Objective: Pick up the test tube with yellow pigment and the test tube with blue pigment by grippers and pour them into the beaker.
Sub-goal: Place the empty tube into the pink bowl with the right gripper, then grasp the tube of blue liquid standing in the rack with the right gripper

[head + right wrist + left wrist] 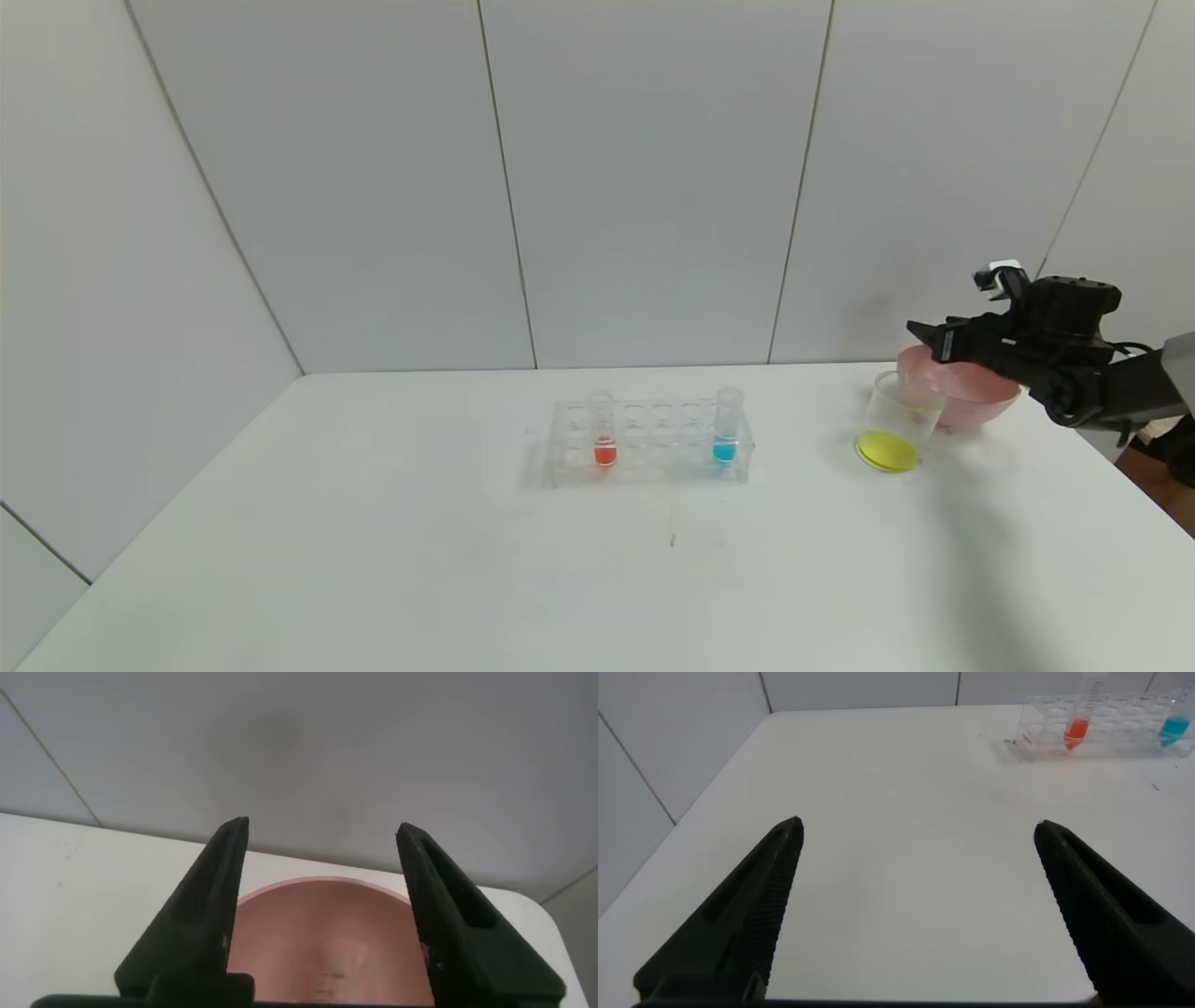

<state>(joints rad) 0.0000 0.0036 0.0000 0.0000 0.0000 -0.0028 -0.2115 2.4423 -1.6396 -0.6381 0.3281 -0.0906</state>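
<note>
Yellow's basically done: from the head cam, the beaker [898, 426] already has a yellow pool at the bottom, and no yellow tube is anywhere in sight. The test tube with blue pigment [726, 427] stands upright in the clear rack [649, 441], untouched. Right gripper [920, 332] hovers above the pink bowl [971, 394].

Left wrist cam: left gripper [918, 835] spread wide, holding nothing, well away from the rack.

Right wrist cam: jaws apart and empty over the bowl.
</note>
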